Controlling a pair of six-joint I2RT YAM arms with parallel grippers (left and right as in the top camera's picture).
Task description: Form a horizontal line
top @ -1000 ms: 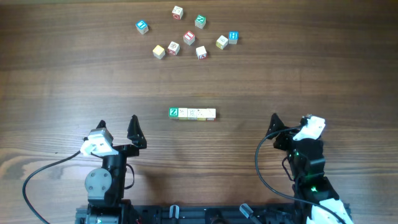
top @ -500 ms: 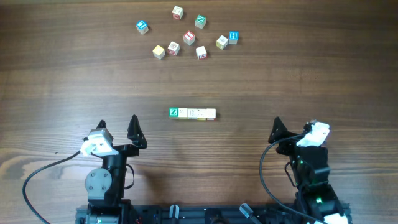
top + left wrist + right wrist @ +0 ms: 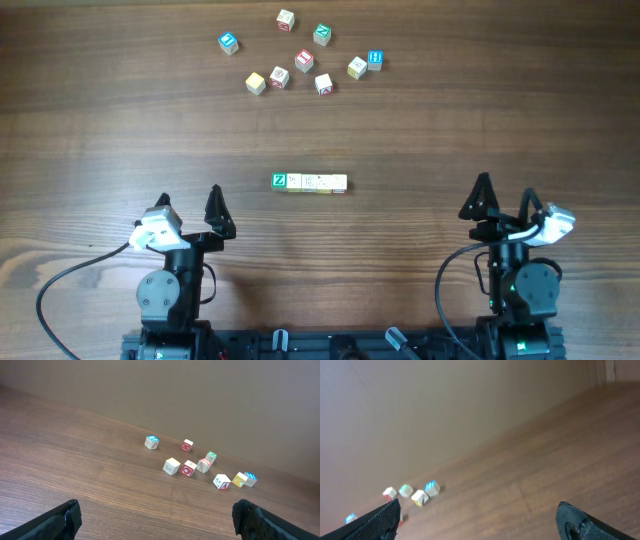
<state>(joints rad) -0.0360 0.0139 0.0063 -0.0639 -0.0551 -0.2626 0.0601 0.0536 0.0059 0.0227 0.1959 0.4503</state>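
Note:
The horizontal line [image 3: 309, 182] is a short row of small cubes in the middle of the wooden table. Its left end is a green cube with a white Z [image 3: 279, 180], and the others are cream or pale yellow. My left gripper [image 3: 189, 200] stands open near the front left, well short of the row, with nothing between its fingers [image 3: 67, 519]. My right gripper [image 3: 506, 192] is open too, at the front right and apart from the row, its fingers [image 3: 382, 519] empty. Neither wrist view shows the row.
Several loose cubes [image 3: 300, 55] with blue, red, teal and yellow faces lie scattered at the far side of the table. The left wrist view shows them as a cluster [image 3: 200, 462], and the right wrist view shows some of those cubes [image 3: 417, 494] at its lower left.
My right arm has swung to the right and risen. The left arm, the row and the loose cubes have not moved.

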